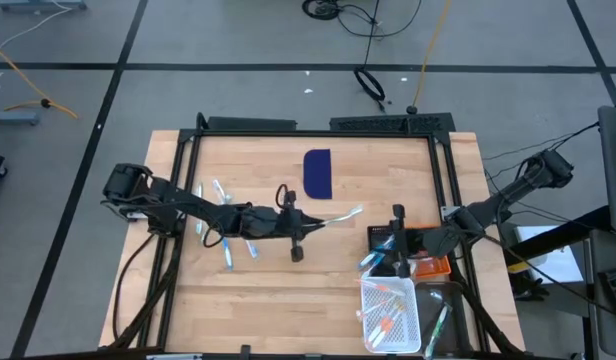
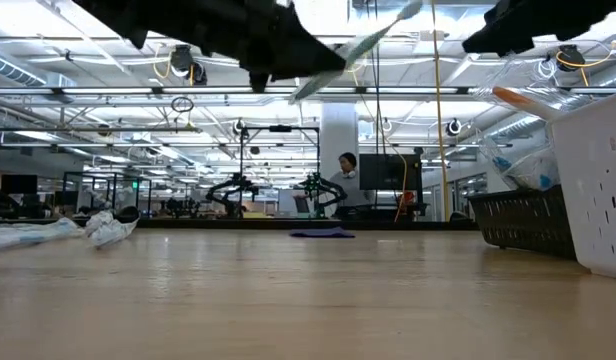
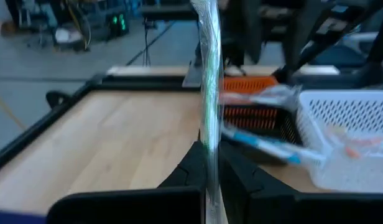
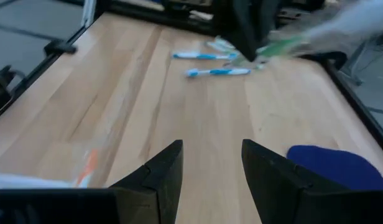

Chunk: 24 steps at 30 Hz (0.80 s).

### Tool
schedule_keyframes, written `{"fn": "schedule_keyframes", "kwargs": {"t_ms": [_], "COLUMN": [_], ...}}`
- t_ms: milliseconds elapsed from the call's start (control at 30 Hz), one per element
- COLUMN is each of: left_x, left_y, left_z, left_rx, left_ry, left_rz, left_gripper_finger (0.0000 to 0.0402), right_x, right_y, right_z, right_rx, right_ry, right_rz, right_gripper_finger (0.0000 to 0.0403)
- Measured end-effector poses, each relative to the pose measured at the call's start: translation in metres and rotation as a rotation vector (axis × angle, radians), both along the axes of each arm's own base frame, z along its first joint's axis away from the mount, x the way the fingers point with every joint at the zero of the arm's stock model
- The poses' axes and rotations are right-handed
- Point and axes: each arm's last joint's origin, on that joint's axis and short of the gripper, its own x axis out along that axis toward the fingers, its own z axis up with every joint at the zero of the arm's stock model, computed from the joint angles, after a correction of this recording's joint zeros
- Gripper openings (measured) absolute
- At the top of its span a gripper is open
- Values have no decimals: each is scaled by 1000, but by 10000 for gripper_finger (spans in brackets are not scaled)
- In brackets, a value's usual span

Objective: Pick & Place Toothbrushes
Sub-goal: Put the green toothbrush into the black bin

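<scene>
My left gripper (image 1: 310,222) is over the middle of the table, shut on a greenish toothbrush (image 1: 340,216) in a clear wrapper. The low view shows gripper (image 2: 323,60) and toothbrush (image 2: 363,42) well above the tabletop. My right gripper (image 4: 211,155) is open and touches nothing. It hovers by the baskets at the right (image 1: 393,240) and faces the table's left. Several light blue and white toothbrushes (image 1: 228,250) lie flat on the wood at the left, also seen in the right wrist view (image 4: 207,56). More toothbrushes lie in the white basket (image 1: 390,318). My left gripper pinches the wrapped toothbrush between its two fingers (image 3: 238,171), near one end of the handle (image 3: 210,134). The rest of the toothbrush runs straight out beyond the fingertips, toward the table's right. It is lifted clear of the table.
A dark blue flat piece (image 1: 318,172) lies near the far edge. A black basket (image 1: 380,238), an orange basket (image 1: 435,266) and the white basket (image 2: 598,180) stand at the right near corner. A black frame (image 1: 288,130) rims the table. Bare wood lies between the arms.
</scene>
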Motion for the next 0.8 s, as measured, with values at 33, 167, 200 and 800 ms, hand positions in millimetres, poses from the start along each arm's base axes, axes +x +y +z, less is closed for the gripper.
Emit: {"fn": "schedule_keyframes", "kwargs": {"t_ms": [33, 167, 200, 800], "left_x": [0, 2, 2, 4], "left_y": [0, -1, -1, 9], "left_z": [2, 11, 12, 21], "left_rx": [6, 8, 5, 15], "left_ry": [-15, -111, -126, -211], "left_rz": [-11, -36, -37, -8], "left_gripper_finger": [13, 5, 7, 10], "right_x": [1, 9, 11, 51], "right_y": [-2, -10, -13, -35], "right_z": [1, 8, 11, 25], "right_rx": [5, 2, 4, 36], "right_ry": [-11, -85, -111, -381], "right_rz": [-11, -49, -61, -60], "right_gripper_finger": [155, 155, 155, 155]}}
